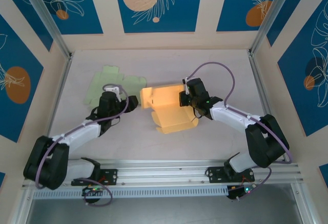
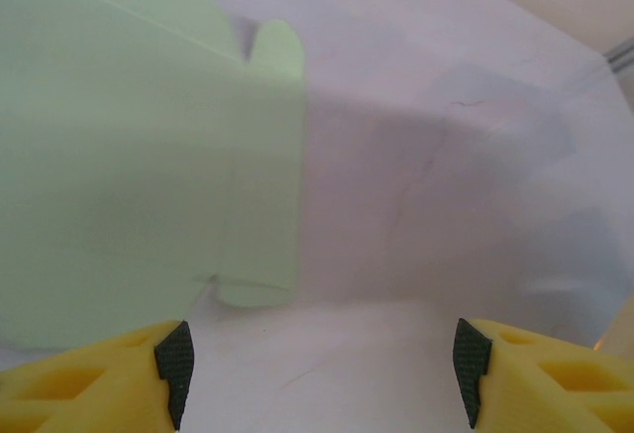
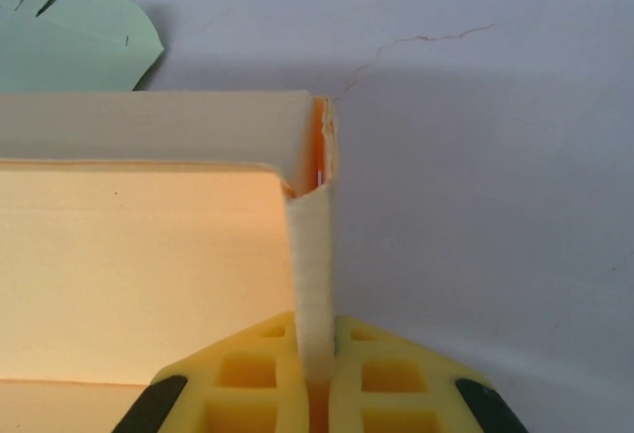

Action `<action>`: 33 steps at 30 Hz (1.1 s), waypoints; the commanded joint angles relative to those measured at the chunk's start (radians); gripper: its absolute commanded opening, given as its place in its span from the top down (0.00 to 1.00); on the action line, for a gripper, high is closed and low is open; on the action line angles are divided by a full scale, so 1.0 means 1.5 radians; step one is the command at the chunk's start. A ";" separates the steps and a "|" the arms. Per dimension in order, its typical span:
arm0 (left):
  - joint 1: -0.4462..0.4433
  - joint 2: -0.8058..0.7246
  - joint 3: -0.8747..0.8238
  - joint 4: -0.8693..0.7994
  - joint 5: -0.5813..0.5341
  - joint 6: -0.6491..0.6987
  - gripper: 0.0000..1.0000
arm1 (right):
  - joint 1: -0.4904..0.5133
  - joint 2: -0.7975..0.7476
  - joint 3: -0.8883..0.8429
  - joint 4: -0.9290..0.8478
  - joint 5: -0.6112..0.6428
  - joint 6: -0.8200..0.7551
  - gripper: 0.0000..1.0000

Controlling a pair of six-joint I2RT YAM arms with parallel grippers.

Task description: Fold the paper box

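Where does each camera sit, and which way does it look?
Top external: above and behind the robot, looking down on the table; left gripper and right gripper show.
Left wrist: low, facing the green sheet; its open fingers show.
Right wrist: facing the paper box; its fingers pinch a box wall.
Shared: the green sheet lies in all three.

paper box (image 3: pixel 139 265): thin pale-orange card, matt and smooth; fold lines sharply creased, cut edge a little ragged at the corner.
green sheet (image 2: pixel 129 156): flat paper card, matt, smooth, faint score lines.
table (image 3: pixel 475 205): off-white top, matt, smooth apart from a hairline crack.
right gripper (image 3: pixel 317 354): yellow moulded plastic, dull finish.
left gripper (image 2: pixel 323 364): same yellow plastic; pads (image 2: pixel 175 359) black, finely grained.
arm casings (image 1: pixel 230 115): white plastic, slight sheen.
rail (image 1: pixel 164 172): bare ribbed metal, satin.
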 commanded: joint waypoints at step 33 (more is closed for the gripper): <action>-0.122 0.143 0.077 0.189 0.155 0.041 0.43 | 0.003 0.028 0.023 -0.022 0.000 0.029 1.00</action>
